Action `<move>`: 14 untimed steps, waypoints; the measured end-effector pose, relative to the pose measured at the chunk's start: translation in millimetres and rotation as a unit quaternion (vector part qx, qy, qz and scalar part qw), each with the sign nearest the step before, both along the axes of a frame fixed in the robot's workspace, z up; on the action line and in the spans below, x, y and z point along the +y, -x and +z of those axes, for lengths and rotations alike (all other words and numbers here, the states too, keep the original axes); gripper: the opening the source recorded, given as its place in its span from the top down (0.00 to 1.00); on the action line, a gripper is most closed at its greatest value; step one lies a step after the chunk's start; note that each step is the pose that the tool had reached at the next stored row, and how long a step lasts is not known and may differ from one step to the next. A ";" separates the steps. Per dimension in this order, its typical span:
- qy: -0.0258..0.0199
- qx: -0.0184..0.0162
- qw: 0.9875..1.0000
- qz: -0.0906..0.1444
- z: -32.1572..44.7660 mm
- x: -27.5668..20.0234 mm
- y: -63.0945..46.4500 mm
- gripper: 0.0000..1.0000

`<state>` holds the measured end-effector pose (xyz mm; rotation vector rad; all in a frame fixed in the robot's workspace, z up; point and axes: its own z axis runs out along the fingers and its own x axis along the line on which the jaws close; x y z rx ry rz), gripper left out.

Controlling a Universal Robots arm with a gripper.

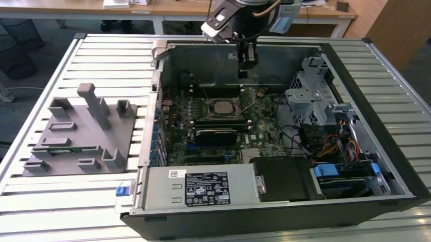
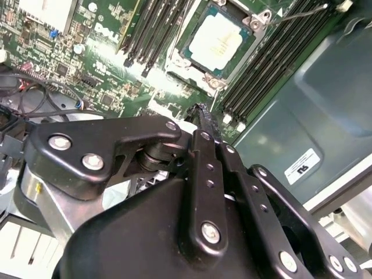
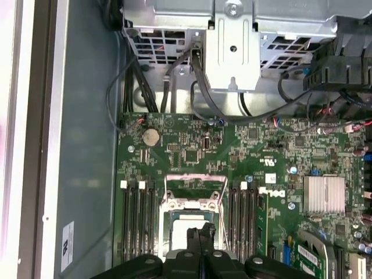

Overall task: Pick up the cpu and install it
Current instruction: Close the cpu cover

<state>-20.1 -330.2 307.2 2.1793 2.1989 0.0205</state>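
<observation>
Slatted metal table [image 1: 81,65], pale grey ribs running lengthwise. Room behind: blue-grey carpet [image 1: 34,55], light wooden desks [image 1: 175,7], a black mesh bin [image 1: 17,35].

At the table's edge on the exterior view's left stands a grey moulded plastic holder [image 1: 74,136], matte, with blocky posts and slots. A thin green memory stick [image 1: 67,148] lies in one slot.

The rest of the table carries an open computer case [image 1: 269,217] lying on its side, with a black outer shell and bare grey sheet metal inside. At the case's near edge sit a silver power supply [image 1: 195,187] with a label and a black box [image 1: 286,179] beside it. A perforated metal drive cage [image 1: 306,96] with bundled cables sits along the side on the exterior view's right.

The green circuit board [image 3: 250,145] covers the case floor. It is glossy and dense with small parts, among them a round coin battery [image 3: 151,136], a ribbed silver heat sink [image 3: 324,193] and long black memory slots [image 3: 136,221] on both sides of the socket.

The cpu [image 1: 221,107] lies flat in the socket near the middle of the board. It is square, with a silvery top plate and blue-green rim, partly hidden by the gripper in the first wrist view [image 2: 218,43] [image 3: 189,224]. A thin wire lever [image 2: 302,11] stands up beside it.

The gripper [image 1: 245,70] is black metal with bolted links. It hangs above the far part of the case, over the board and clear of the cpu. In both wrist views [image 2: 200,110] [image 3: 200,232] the fingertips are pressed together with nothing between them.
</observation>
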 end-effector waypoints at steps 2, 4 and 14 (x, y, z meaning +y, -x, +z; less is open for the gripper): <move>0.000 0.000 1.000 0.000 -0.3 0.0 -2.3 0.89; 0.000 0.000 1.000 0.000 -0.6 0.1 -7.9 0.89; 0.000 0.001 1.000 0.000 -11.6 -0.5 -21.6 0.89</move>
